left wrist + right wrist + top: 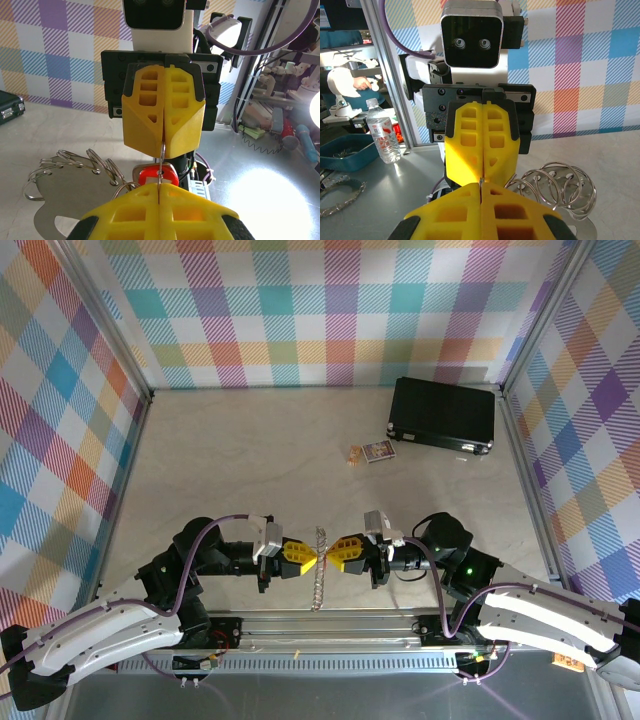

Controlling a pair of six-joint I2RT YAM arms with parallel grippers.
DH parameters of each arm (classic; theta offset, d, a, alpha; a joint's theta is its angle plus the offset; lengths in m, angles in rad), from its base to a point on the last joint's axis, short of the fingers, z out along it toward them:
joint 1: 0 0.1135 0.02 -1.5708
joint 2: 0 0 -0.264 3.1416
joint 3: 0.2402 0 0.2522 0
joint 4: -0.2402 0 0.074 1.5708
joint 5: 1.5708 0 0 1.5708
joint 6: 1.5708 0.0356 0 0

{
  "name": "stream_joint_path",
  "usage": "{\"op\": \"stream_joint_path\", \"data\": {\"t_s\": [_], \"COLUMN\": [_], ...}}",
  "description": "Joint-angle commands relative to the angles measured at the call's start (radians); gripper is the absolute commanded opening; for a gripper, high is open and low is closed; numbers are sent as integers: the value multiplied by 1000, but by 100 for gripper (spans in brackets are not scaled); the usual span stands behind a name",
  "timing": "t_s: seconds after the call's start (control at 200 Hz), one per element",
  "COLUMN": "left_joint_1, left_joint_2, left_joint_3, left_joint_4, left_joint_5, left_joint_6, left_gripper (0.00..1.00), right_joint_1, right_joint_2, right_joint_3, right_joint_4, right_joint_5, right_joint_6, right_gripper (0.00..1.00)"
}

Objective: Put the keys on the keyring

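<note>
Both the left gripper (308, 558) and right gripper (335, 549) clamp the keyring (319, 585) between their meeting tips; the red-headed key (158, 176) hangs at its wire, and we judge the threading unfinished.

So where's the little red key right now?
In the left wrist view, the red key sits low in the middle, between the left gripper and right gripper, with the keyring loops just left of it.
</note>
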Motion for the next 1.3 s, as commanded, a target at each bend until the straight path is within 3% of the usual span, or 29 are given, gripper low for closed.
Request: {"op": "stream_joint_path", "data": {"t_s": [0.0, 1.295], "left_joint_1": [-11, -11], "left_joint_2": [0, 24], "left_joint_3": [1, 17], "left_joint_4": [56, 44], "left_joint_5": [2, -7], "left_joint_6": [15, 29], "left_gripper": [0, 0], "right_joint_1": [5, 6], "right_joint_2": [7, -49], "right_joint_3": [20, -5], "right_joint_4": [17, -5], "right_joint_5": [-40, -14], "right_joint_6": [11, 4], "right_gripper": [0, 0]}}
